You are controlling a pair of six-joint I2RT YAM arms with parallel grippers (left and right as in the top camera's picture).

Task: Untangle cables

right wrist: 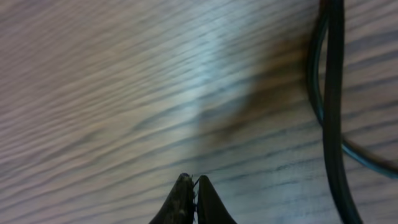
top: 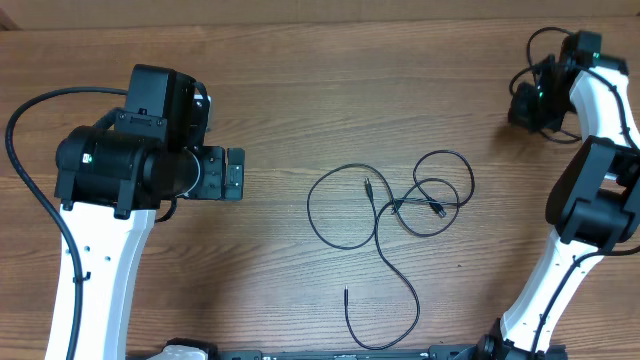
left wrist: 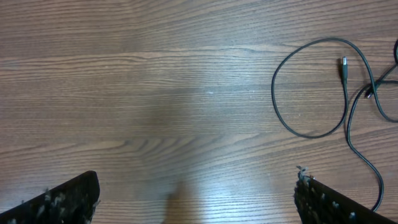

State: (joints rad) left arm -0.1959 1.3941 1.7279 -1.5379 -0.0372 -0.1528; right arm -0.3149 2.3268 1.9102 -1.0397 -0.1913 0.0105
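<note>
- Left tool (top: pixel 233 174): fingers spread wide and empty, at 9 o'clock in the overhead view. The cables lie well apart, at its 3 o'clock.
- Cables (top: pixel 399 205): thin black cords in loose overlapping loops on the worktop (top: pixel 300 90). They cross near the middle, and one tail runs toward 6 o'clock.
- Right tool (right wrist: pixel 194 200): pressed together on nothing, at 1 o'clock, right beside a cord.
- Risk: a pinch at the crossing would likely catch two strands and tighten the tangle. The flat cord may also slip.

Brn wood-grain tbl (top: pixel 300 80)
</note>
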